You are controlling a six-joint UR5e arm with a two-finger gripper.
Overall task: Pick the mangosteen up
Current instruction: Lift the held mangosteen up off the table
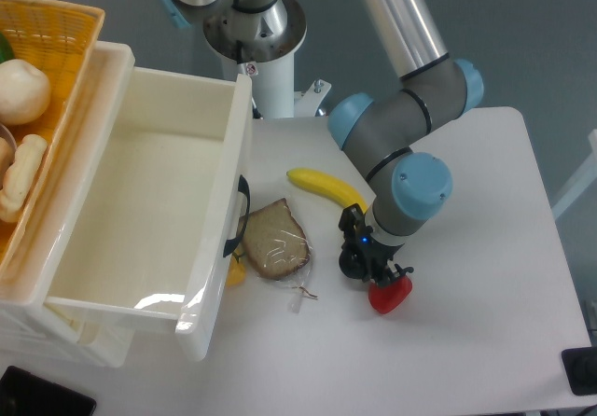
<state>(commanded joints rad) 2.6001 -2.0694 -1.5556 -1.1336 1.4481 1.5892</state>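
A grey-and-silver robot arm [396, 136] with light-blue joint caps ends in a small black two-finger gripper [366, 262] showing a blue light.

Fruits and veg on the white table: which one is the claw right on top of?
The mangosteen, the small glossy black round fruit under the gripper. The red pepper sits beside it; the banana lies farther off.

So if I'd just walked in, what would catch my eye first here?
Probably the grey robot arm with light blue joint caps, bent down over the white table with its gripper at a small glossy dark round mangosteen, right beside a red bell pepper. Next, the big white plastic bin on the left, and the yellow banana above a wrapped slice of brown bread.
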